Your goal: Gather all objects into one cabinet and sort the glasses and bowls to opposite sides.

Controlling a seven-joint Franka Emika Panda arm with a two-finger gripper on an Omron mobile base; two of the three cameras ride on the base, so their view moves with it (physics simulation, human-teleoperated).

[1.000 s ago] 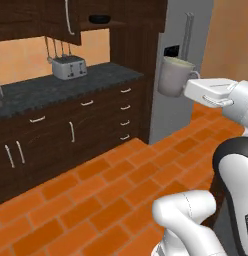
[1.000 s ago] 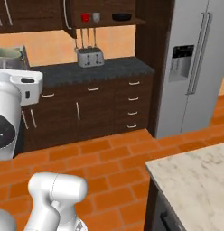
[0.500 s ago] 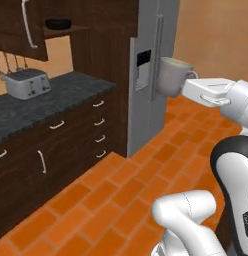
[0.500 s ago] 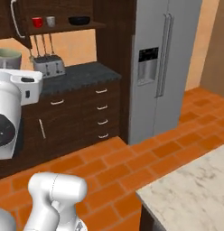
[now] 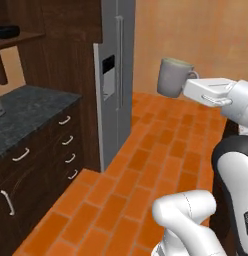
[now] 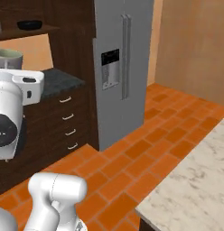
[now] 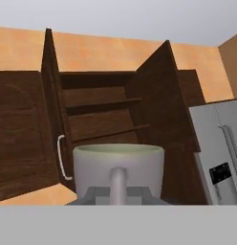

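Fingers [image 7: 118, 191]: clamped on handle of off-white mug [image 5: 172, 77], held upright in mid-air. Black bowl [image 6: 29, 25]: on cabinet [image 7: 154, 110] shelf, doors open. Fridge [image 6: 123, 67]: beside cabinet.

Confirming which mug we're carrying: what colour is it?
Off-white, grey-beige mug with a pale greenish inside, clearest in the left base view.

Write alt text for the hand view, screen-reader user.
An off-white mug sits close in front of the camera, its handle facing the viewer and held at its base by the shut gripper. Behind it a dark wood wall cabinet stands open with shelves inside, and a steel fridge is at right.
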